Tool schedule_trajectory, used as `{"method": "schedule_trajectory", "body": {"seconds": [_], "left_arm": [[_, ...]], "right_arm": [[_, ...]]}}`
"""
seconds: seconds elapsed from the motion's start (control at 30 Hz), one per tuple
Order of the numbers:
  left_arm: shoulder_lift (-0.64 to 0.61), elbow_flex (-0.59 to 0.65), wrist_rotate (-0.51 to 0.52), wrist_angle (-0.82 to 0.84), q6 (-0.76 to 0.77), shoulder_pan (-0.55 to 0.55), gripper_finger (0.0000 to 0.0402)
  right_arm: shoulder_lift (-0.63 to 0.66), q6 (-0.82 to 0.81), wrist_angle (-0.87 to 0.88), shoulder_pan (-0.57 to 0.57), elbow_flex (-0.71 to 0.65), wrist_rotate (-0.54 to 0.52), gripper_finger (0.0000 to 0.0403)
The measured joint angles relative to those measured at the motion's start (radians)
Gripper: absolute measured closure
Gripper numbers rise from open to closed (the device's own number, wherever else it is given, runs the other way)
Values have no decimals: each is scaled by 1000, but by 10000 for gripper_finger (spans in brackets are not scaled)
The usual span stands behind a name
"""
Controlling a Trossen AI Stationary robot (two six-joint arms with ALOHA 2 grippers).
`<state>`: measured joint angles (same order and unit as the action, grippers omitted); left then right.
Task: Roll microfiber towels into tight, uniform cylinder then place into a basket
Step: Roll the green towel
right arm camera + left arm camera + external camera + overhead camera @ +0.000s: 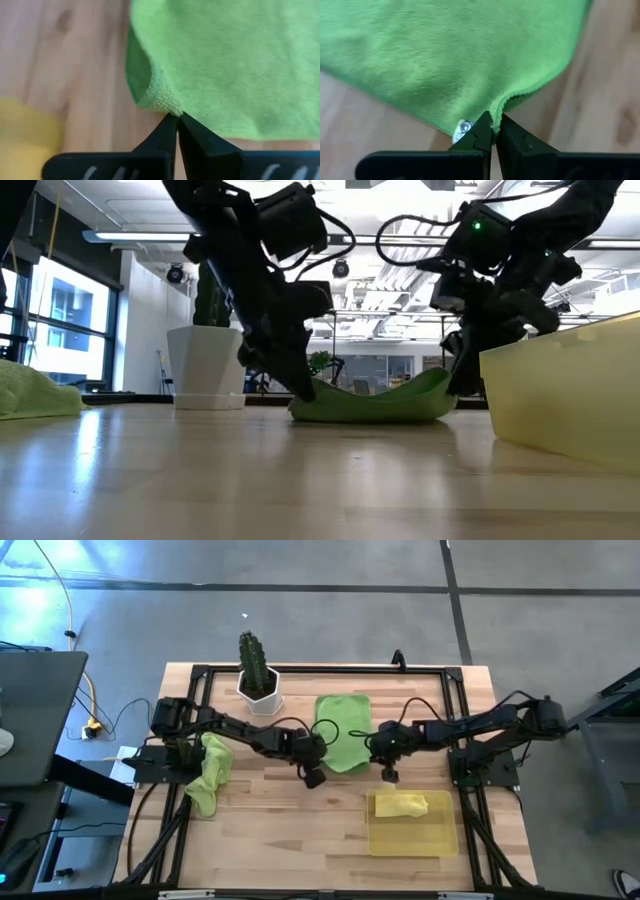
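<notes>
Fingers (485,131) of both arms pinched on green towel (343,728) edge

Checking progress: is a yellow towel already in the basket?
Yes, the high view shows a yellow towel lying inside the basket.

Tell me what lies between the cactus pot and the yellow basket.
In the high view, the spread green towel lies between the cactus pot and the basket, pinched at its near corners by the left claw and right claw.
</notes>
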<state>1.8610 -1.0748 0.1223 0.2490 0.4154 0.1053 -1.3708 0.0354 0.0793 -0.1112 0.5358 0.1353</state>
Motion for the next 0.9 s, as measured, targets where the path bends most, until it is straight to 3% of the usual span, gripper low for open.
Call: {"method": "schedule_trajectory", "body": {"seconds": [0.3,0.63,0.9], "left_arm": [[0,0,174,9,157,29,397],[34,0,199,11,184,46,397],[79,0,194,-72,119,46,397]], "right_arm": [[-23,-221,18,0,0,-158,396],[-38,-324,17,0,0,-289,396],[-38,-313,28,0,0,-288,395]]}}
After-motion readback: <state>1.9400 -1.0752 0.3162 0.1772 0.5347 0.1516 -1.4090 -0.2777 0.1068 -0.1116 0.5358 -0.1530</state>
